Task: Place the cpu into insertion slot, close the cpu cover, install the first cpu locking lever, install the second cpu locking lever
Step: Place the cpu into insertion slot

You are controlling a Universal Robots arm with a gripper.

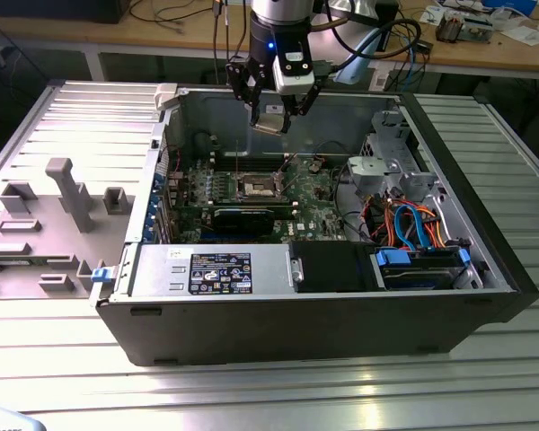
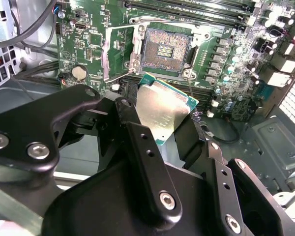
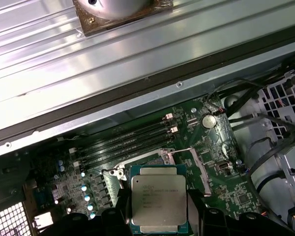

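One cpu [image 3: 159, 197] sits pinched in our gripper [image 2: 162, 120], high above the open slot [image 2: 166, 49]. If it goes down tilted, we think it could jam.

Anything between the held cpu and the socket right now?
Nothing visible. The claw holds the small square silvery-topped cpu in the air, and the square socket with dark centre and silvery rim lies uncovered on the green board below.
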